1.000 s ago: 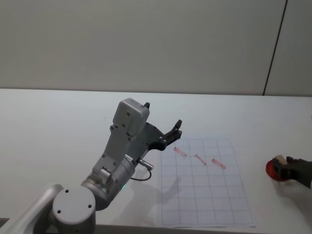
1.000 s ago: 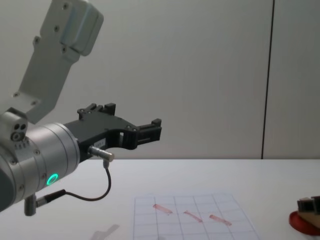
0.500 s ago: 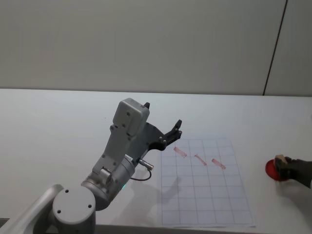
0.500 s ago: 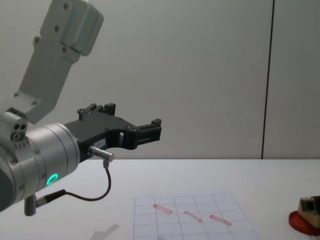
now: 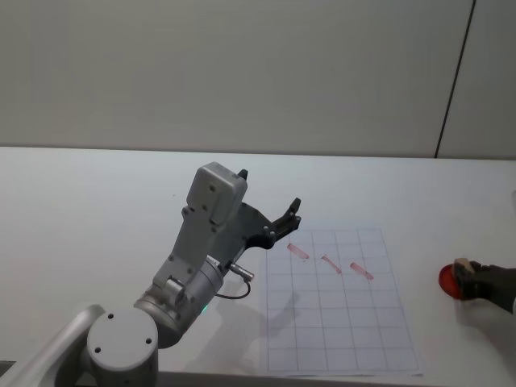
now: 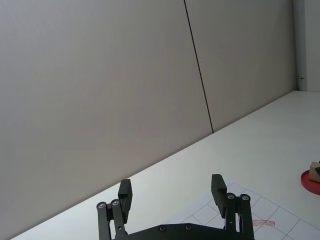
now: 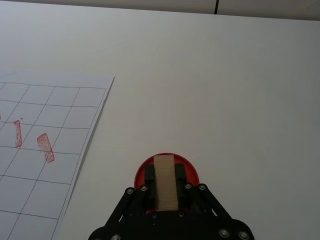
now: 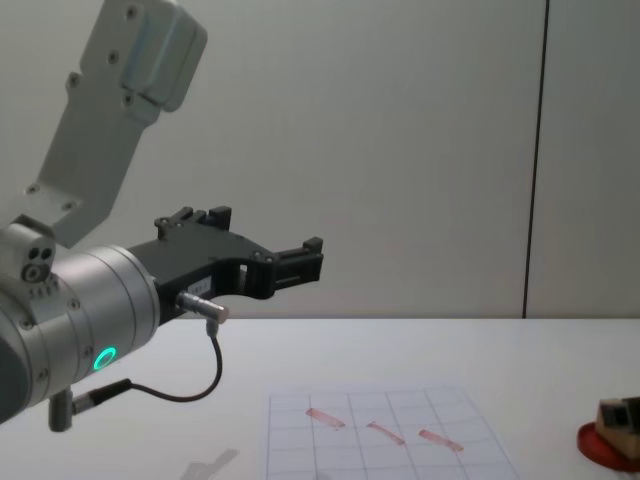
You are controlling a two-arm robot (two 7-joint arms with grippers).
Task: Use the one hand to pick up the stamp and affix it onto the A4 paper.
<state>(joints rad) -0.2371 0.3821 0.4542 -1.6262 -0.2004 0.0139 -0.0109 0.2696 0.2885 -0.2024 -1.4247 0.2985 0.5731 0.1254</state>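
The stamp (image 7: pixel 164 192), a pale tan wooden block, stands on the round red ink pad (image 7: pixel 141 175) with my right gripper (image 7: pixel 164 172) shut on it, one black finger at each side. In the head view the stamp (image 5: pixel 463 265) and the ink pad (image 5: pixel 446 280) are at the table's far right, just right of the A4 paper (image 5: pixel 339 314). The paper is white with a faint grid and three slanted reddish marks. My left gripper (image 5: pixel 269 188) hangs open in the air above the paper's left edge, holding nothing.
The left arm's grey elbow and wrist housing (image 5: pixel 211 201) rise over the table left of the paper. A grey wall with a dark vertical seam (image 5: pixel 455 76) stands behind the white table (image 5: pixel 97 201).
My right gripper has closed further onto the stamp, and the stamp shows more fully in the chest view. The left arm has not moved.
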